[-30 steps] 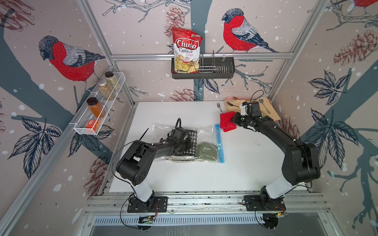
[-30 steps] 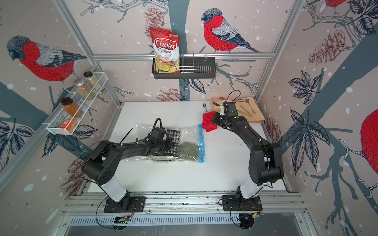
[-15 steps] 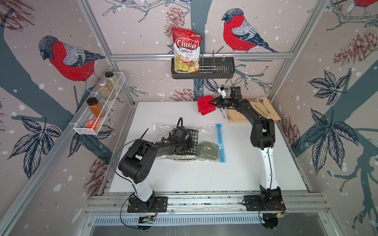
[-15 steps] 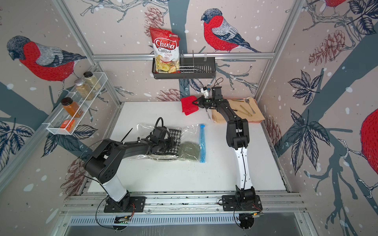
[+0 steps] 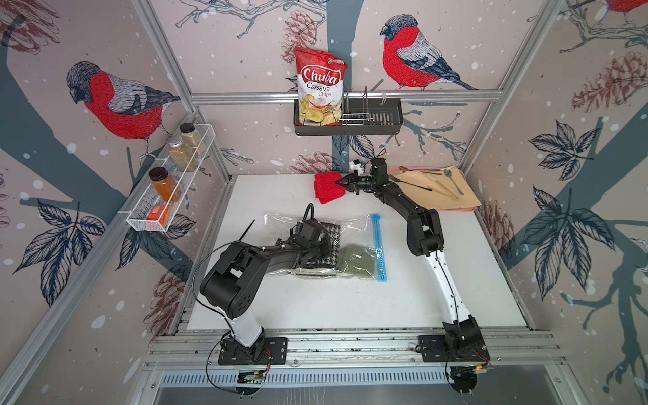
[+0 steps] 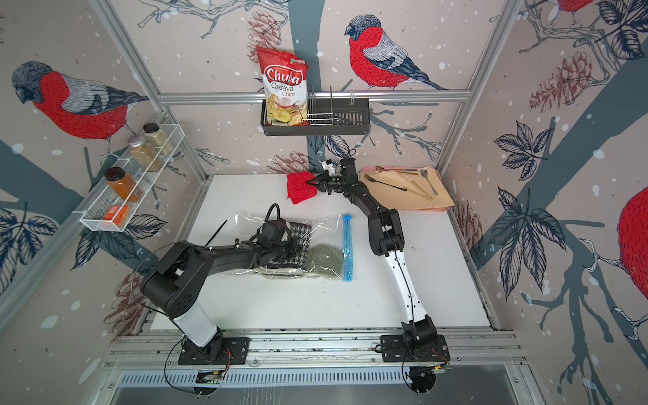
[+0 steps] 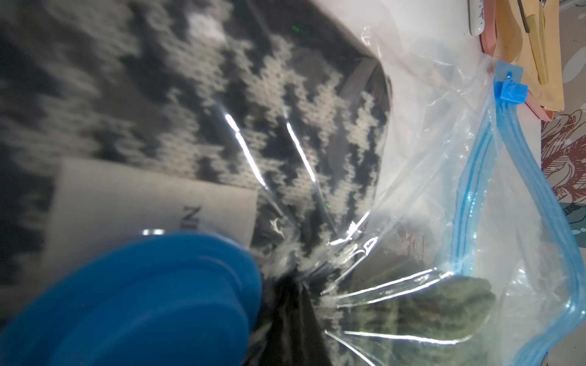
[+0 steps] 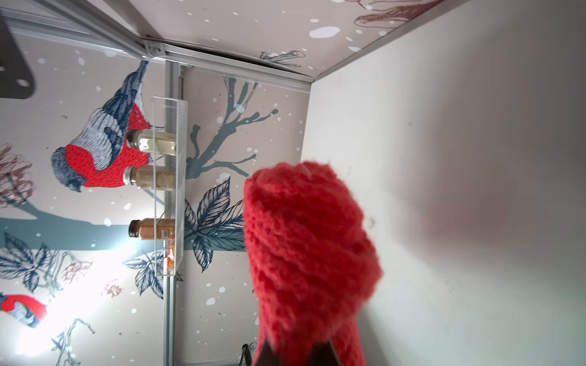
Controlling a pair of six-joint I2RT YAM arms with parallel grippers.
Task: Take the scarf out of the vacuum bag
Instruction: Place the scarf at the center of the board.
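Plastic vacuum bag (image 5: 354, 224) around scarf (image 5: 331, 232), zip edge (image 5: 379, 245) parted, table (image 5: 350, 305) beyond

scarf (image 5: 332, 232): black-white houndstooth | knit piece (image 5: 328, 188): red | vacuum bag (image 5: 356, 227): blue zip

Counted three spice jars (image 5: 180, 156), one red knit (image 5: 328, 189) in right pincer (image 5: 339, 182), one vacuum bag (image 5: 357, 224), one scarf (image 5: 332, 231), one olive knit (image 5: 356, 259) at left pincer (image 7: 290, 294).

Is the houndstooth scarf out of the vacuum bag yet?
No, the scarf lies inside the vacuum bag, under its clear plastic film.
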